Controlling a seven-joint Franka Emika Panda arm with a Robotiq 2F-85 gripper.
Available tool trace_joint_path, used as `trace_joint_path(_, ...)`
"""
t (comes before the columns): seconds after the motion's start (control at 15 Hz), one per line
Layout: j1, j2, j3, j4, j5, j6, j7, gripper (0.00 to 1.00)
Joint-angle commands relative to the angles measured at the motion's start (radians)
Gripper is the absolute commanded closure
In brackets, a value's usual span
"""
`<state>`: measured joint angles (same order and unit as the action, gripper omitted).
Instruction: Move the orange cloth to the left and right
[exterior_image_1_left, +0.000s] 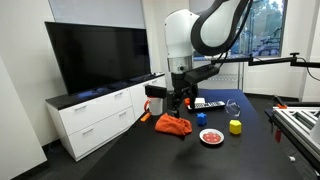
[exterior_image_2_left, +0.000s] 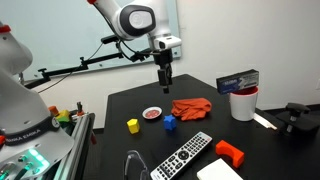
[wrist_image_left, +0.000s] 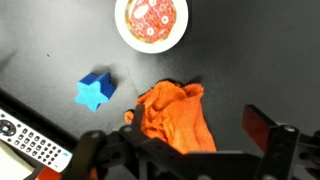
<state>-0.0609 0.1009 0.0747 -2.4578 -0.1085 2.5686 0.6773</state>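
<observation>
The orange cloth (exterior_image_1_left: 172, 124) lies crumpled on the black table in both exterior views (exterior_image_2_left: 192, 107). In the wrist view it (wrist_image_left: 175, 118) sits below the camera, between the two fingers and closer to the left one. My gripper (wrist_image_left: 200, 125) is open and empty. It hangs a little above the cloth (exterior_image_1_left: 178, 100), over the cloth's left end in an exterior view (exterior_image_2_left: 166, 80). The fingers do not touch the cloth.
A white plate with a red pattern (wrist_image_left: 150, 20), a blue block (wrist_image_left: 95, 90) and a yellow block (exterior_image_2_left: 132, 125) lie near the cloth. A remote (exterior_image_2_left: 185, 155), a red object (exterior_image_2_left: 230, 153), a white cup (exterior_image_2_left: 243, 103) and a box (exterior_image_2_left: 238, 81) stand around.
</observation>
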Motion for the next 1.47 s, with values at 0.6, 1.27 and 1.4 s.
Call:
trace_joint_path(0.6,0.148,0.319,-0.231,0.245,0.000,0.137,0.061,0.27)
trace_joint_path(1.27,0.216,0.340,-0.284,0.243,0.001,0.144,0.059,0.93)
trace_joint_path(1.4,0.225,0.335,-0.280,0.223,-0.005,0.156,0.052,1.00)
